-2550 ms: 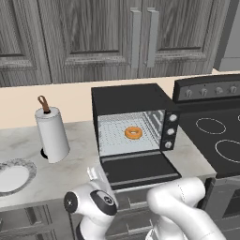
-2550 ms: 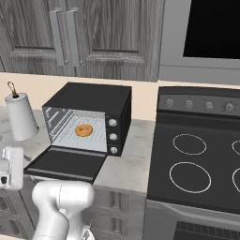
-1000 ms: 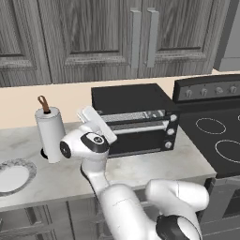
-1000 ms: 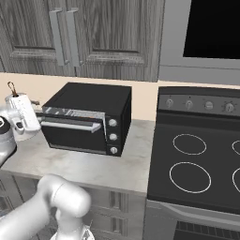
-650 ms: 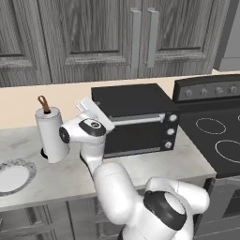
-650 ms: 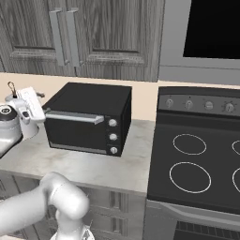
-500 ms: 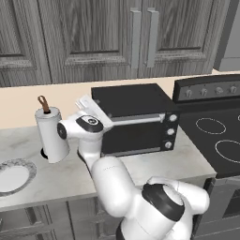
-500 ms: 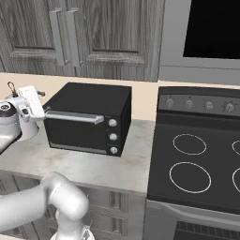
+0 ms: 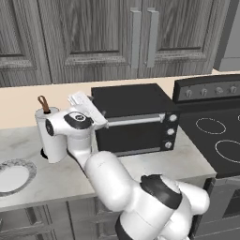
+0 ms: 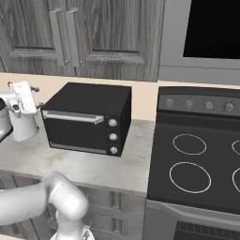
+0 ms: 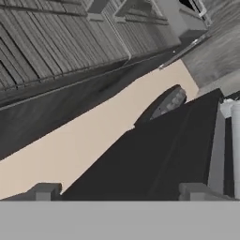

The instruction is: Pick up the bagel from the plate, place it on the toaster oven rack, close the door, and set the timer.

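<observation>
Left base view: door [image 9: 133,136] shut, tool [image 9: 84,104] released at its 9 o'clock top corner; next, go w/ timer knob [image 9: 170,118], approach square, pinch lightly.

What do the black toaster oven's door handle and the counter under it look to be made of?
Long silver bar handle: looks like brushed or polished metal, pale with a light sheen. Grey mottled counter: looks like stone or marble-pattern laminate, smooth and cloudy-veined; a render, so uncertain.

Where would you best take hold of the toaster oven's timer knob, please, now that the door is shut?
Pinch the knob across its round rim, coming straight at the oven's front face: the three knobs stand stacked at the door's right end, facing outward.
</observation>
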Available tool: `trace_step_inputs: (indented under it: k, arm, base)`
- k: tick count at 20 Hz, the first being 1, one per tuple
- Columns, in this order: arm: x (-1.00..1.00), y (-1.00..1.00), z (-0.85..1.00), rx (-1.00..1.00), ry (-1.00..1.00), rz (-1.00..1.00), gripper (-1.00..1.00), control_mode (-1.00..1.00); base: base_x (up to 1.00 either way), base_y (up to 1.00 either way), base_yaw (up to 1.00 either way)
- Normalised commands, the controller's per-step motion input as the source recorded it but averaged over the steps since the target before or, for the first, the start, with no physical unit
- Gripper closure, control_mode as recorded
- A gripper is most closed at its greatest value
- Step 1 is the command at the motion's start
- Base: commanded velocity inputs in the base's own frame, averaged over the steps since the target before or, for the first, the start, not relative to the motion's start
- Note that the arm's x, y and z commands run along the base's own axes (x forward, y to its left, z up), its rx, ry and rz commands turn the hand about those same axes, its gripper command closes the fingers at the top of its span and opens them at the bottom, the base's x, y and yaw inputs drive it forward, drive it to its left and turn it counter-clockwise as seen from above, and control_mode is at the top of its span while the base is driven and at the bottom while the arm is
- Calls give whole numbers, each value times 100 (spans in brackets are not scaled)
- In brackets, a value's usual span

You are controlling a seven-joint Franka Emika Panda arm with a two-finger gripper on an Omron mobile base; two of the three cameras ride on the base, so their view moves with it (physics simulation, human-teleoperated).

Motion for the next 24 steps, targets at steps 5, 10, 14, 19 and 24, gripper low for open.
trace_step_inputs:
  k: [5,10,14,19,24]
  arm:
    - [-100,-22,57,0,-16,13,-100,-100]
    - [-99,-64,40,4,-1,10,-100,-100]
    - [-81,-99,4,11,12,14,-100,-100]
    - [-42,-100,11,9,30,20,-100,-100]
    - [-9,-100,24,6,44,19,-100,-100]
  base:
    - [0,0,0]
    - [0,0,0]
    - [0,0,0]
    - [0,0,0]
    - [0,0,0]
